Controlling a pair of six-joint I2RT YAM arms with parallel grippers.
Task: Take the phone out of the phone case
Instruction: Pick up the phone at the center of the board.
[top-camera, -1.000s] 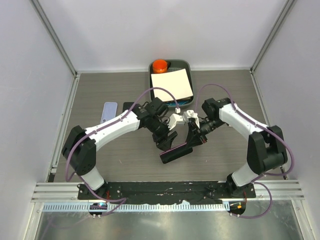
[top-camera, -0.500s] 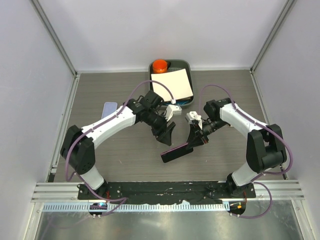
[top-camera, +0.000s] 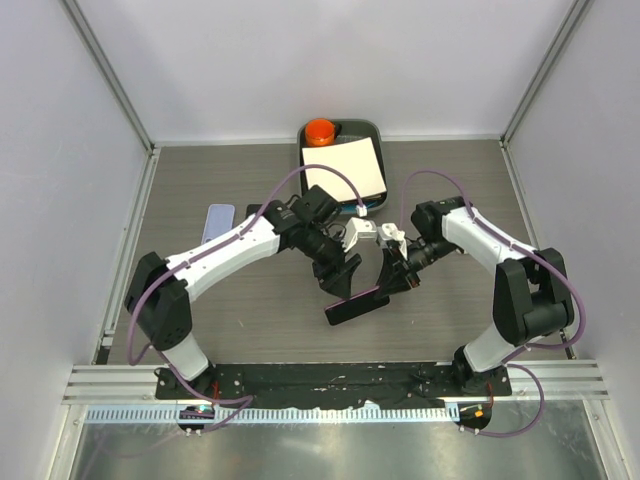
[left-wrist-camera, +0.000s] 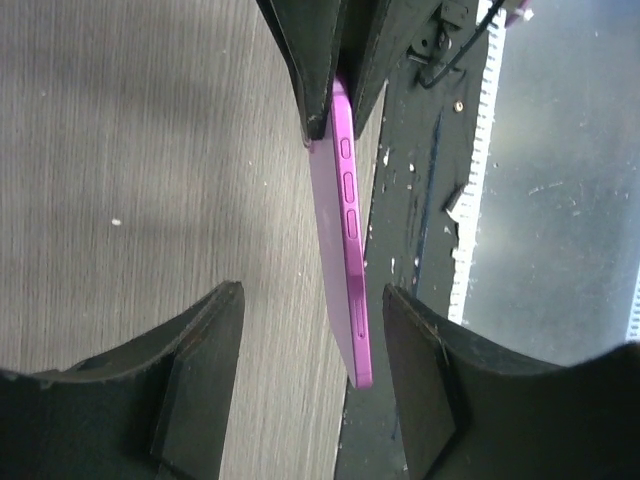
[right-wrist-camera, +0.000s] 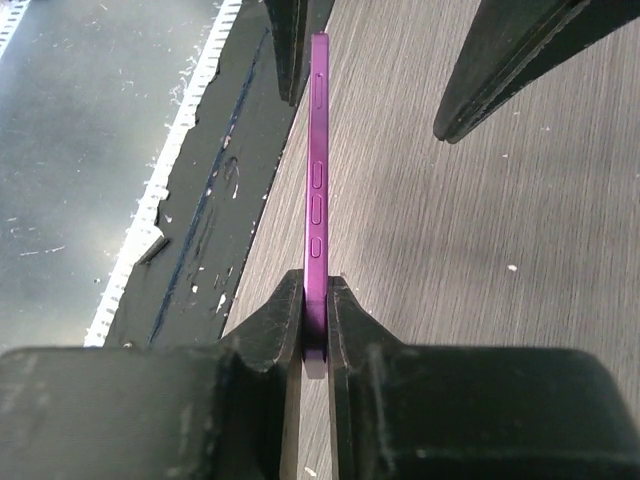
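A phone (top-camera: 356, 306) is held edge-up well above the table, its side buttons showing in the right wrist view (right-wrist-camera: 317, 170). A purple case is on it. My right gripper (top-camera: 390, 280) is shut on one end of it (right-wrist-camera: 316, 320). My left gripper (top-camera: 343, 283) is open, and the phone's free end (left-wrist-camera: 345, 230) lies between its fingers (left-wrist-camera: 200, 370), nearer the right-hand one and touching neither. A light blue flat oblong (top-camera: 217, 222) lies on the table at the left.
A dark tray (top-camera: 373, 128) at the back holds a white pad (top-camera: 345, 167) and an orange round thing (top-camera: 320, 131). A small black thing (top-camera: 257, 212) lies beside the blue oblong. A black rail (top-camera: 330, 378) runs along the table's front edge.
My left gripper drew back from the phone, then came forward again around its free end, staying open. The right gripper and the phone have hardly moved.
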